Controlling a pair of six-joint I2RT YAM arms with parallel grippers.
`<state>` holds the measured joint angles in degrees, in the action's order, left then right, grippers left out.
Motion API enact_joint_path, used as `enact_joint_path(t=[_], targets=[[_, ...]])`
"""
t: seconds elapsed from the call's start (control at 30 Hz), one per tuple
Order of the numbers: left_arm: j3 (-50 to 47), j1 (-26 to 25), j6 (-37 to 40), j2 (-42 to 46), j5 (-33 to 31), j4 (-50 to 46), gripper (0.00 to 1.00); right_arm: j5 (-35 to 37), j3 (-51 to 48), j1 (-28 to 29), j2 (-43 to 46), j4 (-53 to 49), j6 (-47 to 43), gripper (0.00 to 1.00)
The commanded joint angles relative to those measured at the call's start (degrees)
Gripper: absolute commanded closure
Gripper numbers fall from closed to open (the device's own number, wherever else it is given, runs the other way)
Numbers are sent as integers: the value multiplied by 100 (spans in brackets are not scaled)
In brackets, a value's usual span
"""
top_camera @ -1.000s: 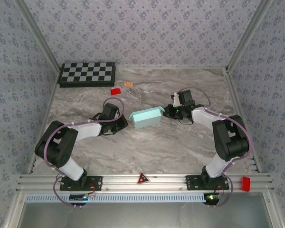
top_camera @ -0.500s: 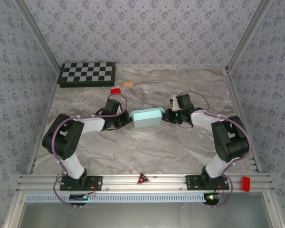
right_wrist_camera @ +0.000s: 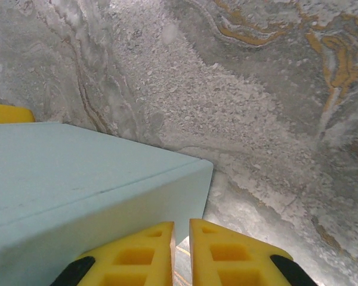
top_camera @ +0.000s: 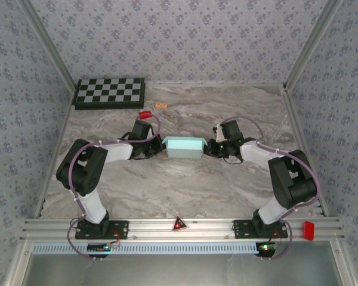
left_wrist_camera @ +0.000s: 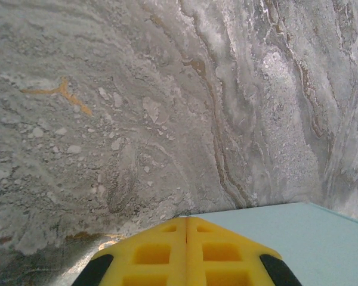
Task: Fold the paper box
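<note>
Overhead, jaws flank the paper box [top_camera: 185,147]; wrist cameras show the left closed, the right almost closed.

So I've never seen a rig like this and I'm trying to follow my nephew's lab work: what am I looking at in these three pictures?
Two robot arms are bolted at the near edge of a marble-patterned table. The wide picture comes from a fixed camera above and behind them. The two close-ups come from a camera on each wrist, looking past that arm's yellow fingers. On the table lie a pale aqua paper box, standing box-shaped, a checkerboard in the far left corner, and a small red piece. The left gripper sits at the box's left end, fingers shut together. The right gripper sits at its right end, fingers almost shut. Neither grips anything.
</note>
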<state>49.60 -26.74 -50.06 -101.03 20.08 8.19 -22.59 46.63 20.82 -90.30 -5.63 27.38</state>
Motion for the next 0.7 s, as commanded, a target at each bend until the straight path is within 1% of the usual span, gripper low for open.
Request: enact_joint_path(t=[0.0,0.07,0.17,0.3,0.37,0.43,0.5,0.67], targets=[[137,17,260,226,-197,-415,93,611,82,12,309,-614,-189,83],[127,29,377,436,-464,-719,90,974,165,-26,420,-946,-287,82],[95,37,583,815,-923,-1164,85,1275,224,-110,603,-1318,-420,81],[98,43,909,1364,-1626,-1819,77,1560,224,-223,1056,-1568,-582,79],[125,38,1109,1660,-2018,-2154,74,1633,208,-277,1359,-1648,-702,76],[165,37,1321,1922,-2328,-2414,70,1640,208,-311,1668,-1693,-825,73],[231,37,1561,2159,-2502,-2593,67,1588,215,-333,1941,-1671,-943,70],[430,39,2224,2583,-2559,-2770,59,877,365,-327,2254,-1696,-1185,60]])
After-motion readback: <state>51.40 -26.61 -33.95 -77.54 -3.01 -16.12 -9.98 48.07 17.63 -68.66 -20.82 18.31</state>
